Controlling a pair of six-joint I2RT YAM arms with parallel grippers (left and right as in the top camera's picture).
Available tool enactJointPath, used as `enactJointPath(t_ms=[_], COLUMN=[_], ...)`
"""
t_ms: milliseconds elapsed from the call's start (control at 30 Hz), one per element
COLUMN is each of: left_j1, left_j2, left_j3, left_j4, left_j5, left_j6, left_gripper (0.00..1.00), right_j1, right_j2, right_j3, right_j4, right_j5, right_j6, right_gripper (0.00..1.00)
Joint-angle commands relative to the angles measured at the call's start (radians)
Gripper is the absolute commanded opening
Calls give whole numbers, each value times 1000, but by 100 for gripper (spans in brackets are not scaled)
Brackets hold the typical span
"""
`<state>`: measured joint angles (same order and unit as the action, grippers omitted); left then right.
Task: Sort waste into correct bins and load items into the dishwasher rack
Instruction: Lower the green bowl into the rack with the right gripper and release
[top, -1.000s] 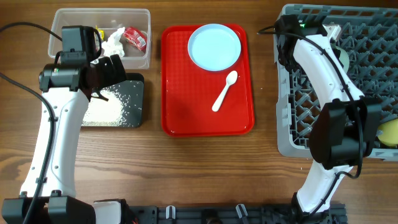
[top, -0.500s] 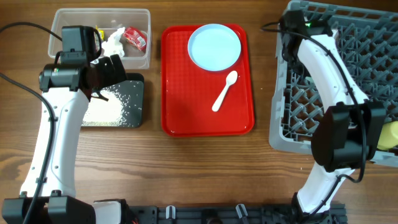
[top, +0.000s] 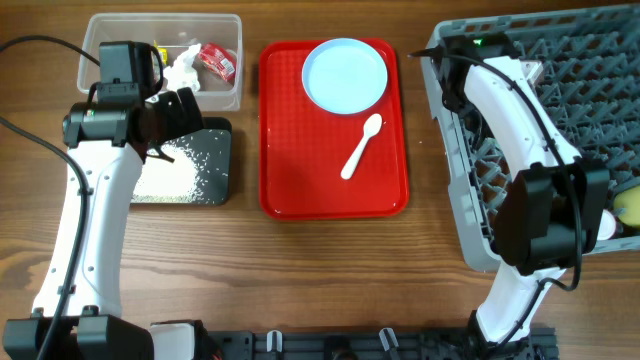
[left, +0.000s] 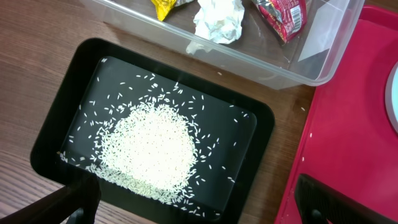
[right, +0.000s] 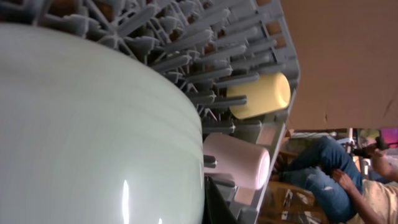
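Note:
My left gripper (left: 202, 208) hangs open above the black tray (left: 50, 124), which holds a heap of rice (left: 149, 146). The clear tub (left: 311, 62) behind it contains a yellow wrapper (left: 165, 6), a white napkin (left: 216, 17) and a red wrapper (left: 283, 12). My right gripper (right: 210, 205) is shut at the dishwasher rack (top: 590, 80), one dark finger tight against the mint green bowl (right: 93, 137). A yellow cup (right: 261, 96) and a whitish cup (right: 239, 163) lie in the rack. The blue plate (top: 345, 75) and white spoon (top: 361, 146) lie apart from both grippers.
Plate and spoon rest on a flat red tray (top: 300, 150) in the middle of the wooden table. The rack sits skewed at the right, its near left corner (top: 472, 258) swung toward the table's front. My right arm (top: 510, 110) hides the bowl from above.
The rack has slid left and twisted along with my right gripper, and the cups inside shifted with it. My left arm has not moved.

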<state>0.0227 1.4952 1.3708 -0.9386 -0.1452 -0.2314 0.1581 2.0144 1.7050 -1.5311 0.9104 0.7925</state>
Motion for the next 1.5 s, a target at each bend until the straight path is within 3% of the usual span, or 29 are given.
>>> enactJointPath(t_ms=[0, 1467], left_j1=[6, 6], left_j2=[-7, -7], left_j3=[7, 7], left_j4=[2, 2], left_j5=[-10, -10], left_j6=[-16, -16], left_gripper=[100, 100], right_j1=[-1, -27], right_j2=[29, 30], right_j3=[-9, 119], right_j4=[9, -29], right_j5=[21, 32], right_j6=[47, -27], right_gripper=[4, 4])
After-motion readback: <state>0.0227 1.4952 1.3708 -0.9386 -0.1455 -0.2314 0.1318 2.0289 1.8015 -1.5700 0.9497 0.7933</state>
